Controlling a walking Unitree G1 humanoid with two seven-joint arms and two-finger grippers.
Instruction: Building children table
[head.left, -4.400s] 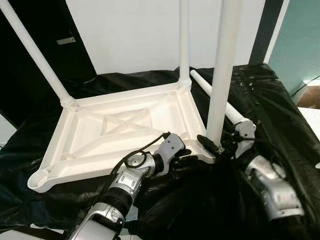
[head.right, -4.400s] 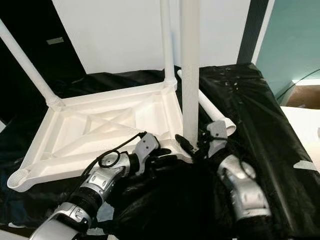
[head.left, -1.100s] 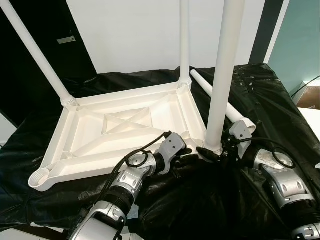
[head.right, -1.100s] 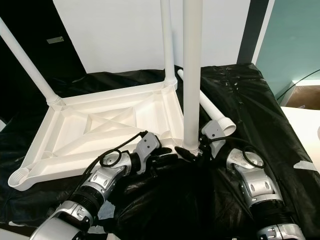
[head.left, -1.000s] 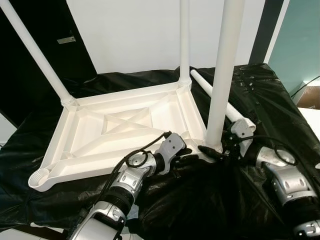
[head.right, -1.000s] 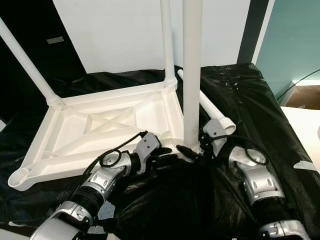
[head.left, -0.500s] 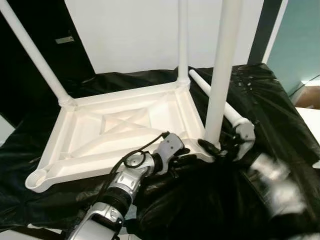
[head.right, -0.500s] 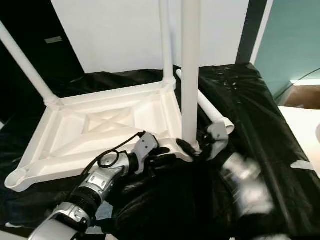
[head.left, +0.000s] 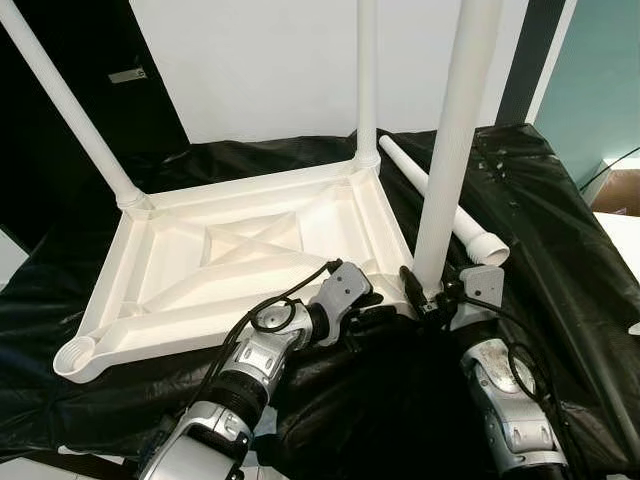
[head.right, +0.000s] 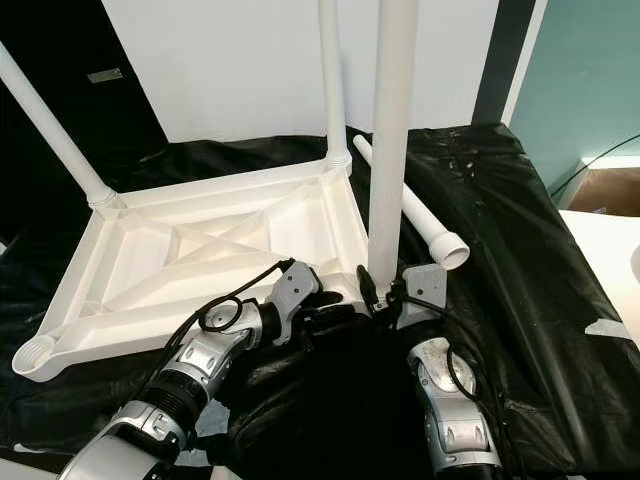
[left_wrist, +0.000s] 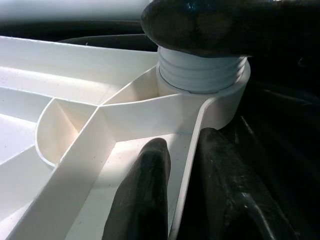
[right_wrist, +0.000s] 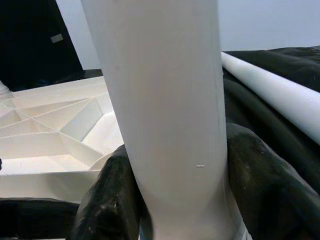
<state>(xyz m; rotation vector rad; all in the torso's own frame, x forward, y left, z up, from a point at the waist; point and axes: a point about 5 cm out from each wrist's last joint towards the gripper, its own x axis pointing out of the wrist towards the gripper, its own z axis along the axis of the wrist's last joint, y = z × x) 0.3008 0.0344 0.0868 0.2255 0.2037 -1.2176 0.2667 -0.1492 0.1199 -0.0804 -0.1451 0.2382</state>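
A white plastic tabletop (head.left: 240, 250) lies upside down on black sheeting, with legs standing in three of its corners. My right gripper (head.left: 425, 292) is shut on the near right leg (head.left: 452, 150) just above its socket; its fingers (right_wrist: 260, 185) press both sides of the leg (right_wrist: 170, 115). My left gripper (head.left: 368, 322) is shut on the tabletop's front rim (left_wrist: 187, 165) beside that socket, one finger (left_wrist: 145, 195) inside the rim and one outside. A fourth loose leg (head.left: 440, 200) lies on the sheeting to the right. The near left corner socket (head.left: 78, 352) holds no leg.
Black plastic sheeting (head.left: 540, 220) covers the work surface and hangs in folds. A white wall stands behind, a dark panel (head.left: 60, 180) at the back left, and a teal wall (head.left: 600, 70) at the right.
The right forearm has swung from the right side round to the front of the near right leg, with the gripper staying at the leg's base. The leg now leans slightly right. The left gripper has not moved.
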